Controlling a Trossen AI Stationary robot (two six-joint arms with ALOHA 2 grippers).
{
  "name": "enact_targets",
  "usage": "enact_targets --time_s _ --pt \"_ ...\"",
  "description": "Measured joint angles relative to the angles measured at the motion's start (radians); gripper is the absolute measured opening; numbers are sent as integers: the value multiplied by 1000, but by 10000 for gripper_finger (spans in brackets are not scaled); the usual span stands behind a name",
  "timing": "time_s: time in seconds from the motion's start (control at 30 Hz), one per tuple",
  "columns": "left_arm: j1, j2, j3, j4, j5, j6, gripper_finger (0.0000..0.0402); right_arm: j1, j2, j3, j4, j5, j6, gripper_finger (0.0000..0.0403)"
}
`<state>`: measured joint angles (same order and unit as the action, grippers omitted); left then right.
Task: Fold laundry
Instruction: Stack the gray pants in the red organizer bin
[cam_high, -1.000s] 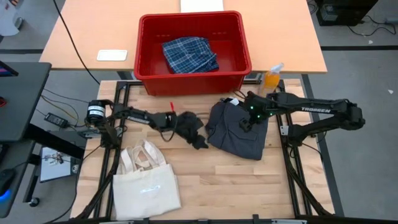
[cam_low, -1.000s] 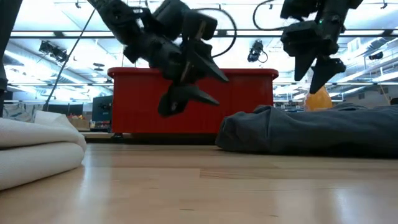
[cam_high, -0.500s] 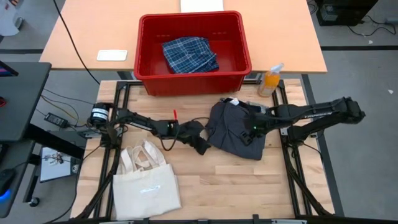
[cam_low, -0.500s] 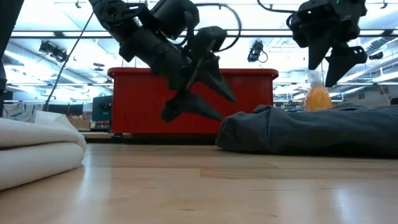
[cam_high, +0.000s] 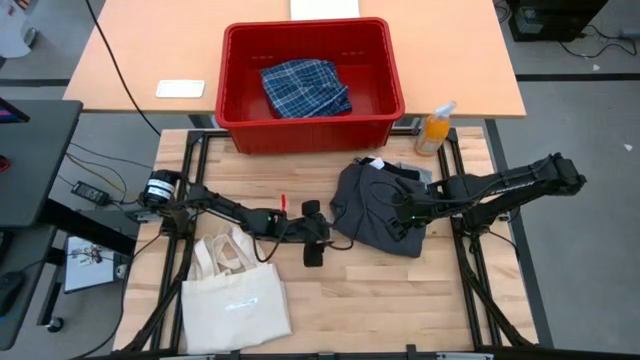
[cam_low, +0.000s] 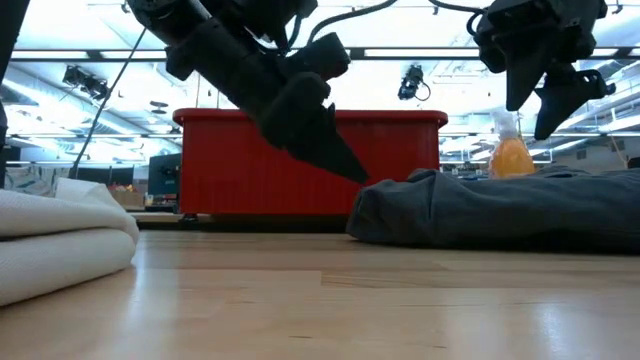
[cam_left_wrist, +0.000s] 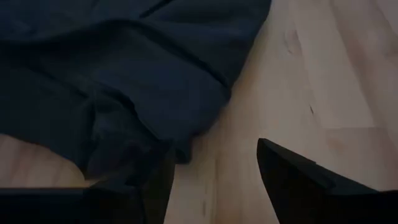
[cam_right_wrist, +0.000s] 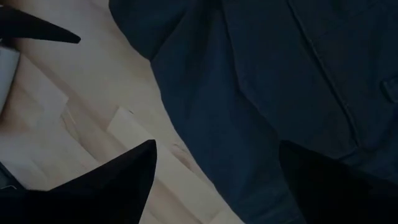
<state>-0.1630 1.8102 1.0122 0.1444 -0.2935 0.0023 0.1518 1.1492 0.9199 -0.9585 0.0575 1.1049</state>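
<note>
High view: the wooden table (cam_high: 380, 290) carries the work, with a red bin (cam_high: 310, 125) standing on the tan desk just beyond its far edge. A blue-and-white plaid piece (cam_high: 305, 87) lies folded inside that bin. On the table's right half sits a charcoal garment (cam_high: 375, 215), rumpled, spread flat on the wood. A cream tote bag (cam_high: 235, 295) lies at the near left corner. An orange bottle (cam_high: 436, 127) stands at the far right edge of the table, beside the bin.

The right gripper (cam_high: 398, 222) is above the charcoal garment's right part, fingers spread apart with nothing between them; its wrist view shows both fingers (cam_right_wrist: 118, 180) splayed over dark cloth and bare wood. The left gripper (cam_high: 312, 232) is low beside the garment's left edge, between tote and garment. Its fingers (cam_left_wrist: 292, 180) are parted and hold nothing, the cloth's edge lying just ahead of them.
</note>
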Motion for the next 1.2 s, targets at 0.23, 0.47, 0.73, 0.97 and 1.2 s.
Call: enact_targets --time_s 0.23,0.47,0.73,0.97,1.2 --pt "27 70 1 16 -1 18 215 -1 0 0 7 7 -3 345" --pt "54 108 1 109 -4 20 182 5 0 0 59 -22 17 345" --pt "82 108 1 202 20 96 81 35 0 0 176 -25 100 345" --pt "97 70 65 189 94 -126 7 84 -1 112 83 55 -28 335" --pt "187 -35 184 188 175 -308 3 198 -2 241 38 291 -280 283"
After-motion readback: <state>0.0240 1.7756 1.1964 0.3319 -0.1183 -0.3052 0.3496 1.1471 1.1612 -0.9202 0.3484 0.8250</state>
